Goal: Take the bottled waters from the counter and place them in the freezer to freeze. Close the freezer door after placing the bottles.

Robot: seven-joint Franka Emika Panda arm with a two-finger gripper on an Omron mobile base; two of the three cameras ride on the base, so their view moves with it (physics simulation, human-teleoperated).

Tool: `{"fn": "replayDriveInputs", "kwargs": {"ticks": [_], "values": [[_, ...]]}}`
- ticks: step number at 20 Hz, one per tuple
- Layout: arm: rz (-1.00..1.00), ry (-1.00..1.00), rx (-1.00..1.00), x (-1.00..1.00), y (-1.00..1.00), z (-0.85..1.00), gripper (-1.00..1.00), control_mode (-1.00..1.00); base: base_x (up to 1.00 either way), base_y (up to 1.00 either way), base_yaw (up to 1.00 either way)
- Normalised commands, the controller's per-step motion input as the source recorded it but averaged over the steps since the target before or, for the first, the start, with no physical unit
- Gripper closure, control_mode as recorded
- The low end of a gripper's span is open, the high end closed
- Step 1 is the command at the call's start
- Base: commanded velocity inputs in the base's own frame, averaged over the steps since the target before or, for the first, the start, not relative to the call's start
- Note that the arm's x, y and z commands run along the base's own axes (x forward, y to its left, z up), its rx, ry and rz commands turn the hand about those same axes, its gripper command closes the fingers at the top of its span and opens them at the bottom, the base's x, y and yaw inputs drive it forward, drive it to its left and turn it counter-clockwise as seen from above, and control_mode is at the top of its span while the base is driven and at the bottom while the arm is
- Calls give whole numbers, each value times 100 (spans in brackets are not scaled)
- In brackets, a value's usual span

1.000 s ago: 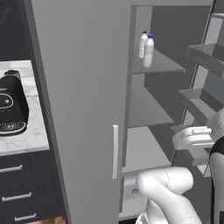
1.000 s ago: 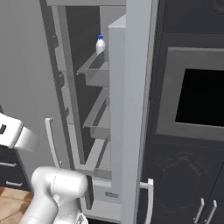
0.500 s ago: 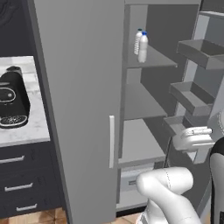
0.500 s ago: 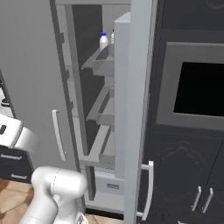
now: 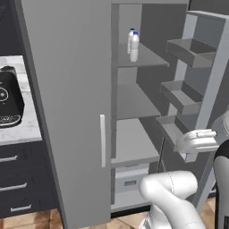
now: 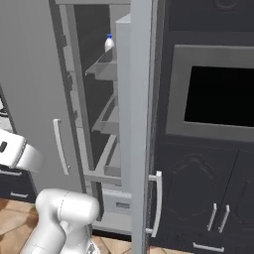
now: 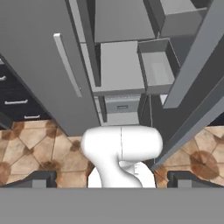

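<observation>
A: Where do the fingers stand?

B: Spread wide with nothing between them, the two dark tips at the bottom corners of the hand view. The hand hangs high and looks down past the robot's own body at the tiled floor and the foot of the freezer.

A: And the bottled waters?

B: Both upright on the top inner shelf, side by side and touching or nearly so; the blue-capped one is in front in the left base view. So I judge the placing done, and the closing is what remains.

A: Then which way is the freezer door from the fingers?

B: To the hand's right, swung open, long axis vertical, its bins facing the shelves. In the right base view its edge stands between the compartment and the dark built-in oven, with the pale handle low on the outer side.

A: Anything in the way?

B: The other grey door is shut. The tabletop with a black appliance lies well to the left. The door's sweep looks free, though the arm itself is close by.
</observation>
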Motion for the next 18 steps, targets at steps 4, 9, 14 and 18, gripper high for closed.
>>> {"fn": "replayDriveInputs", "kwargs": {"ticks": [4, 9, 14, 18], "values": [[0, 0, 0, 0, 0, 0, -100, 100, -45, -36, 0], [0, 0, 0, 0, 0, 0, -100, 100, -35, -42, -3], [0, 0, 0, 0, 0, 0, -100, 100, -68, -12, -7], [0, 0, 0, 0, 0, 0, -100, 100, -76, 0, -10]]}}
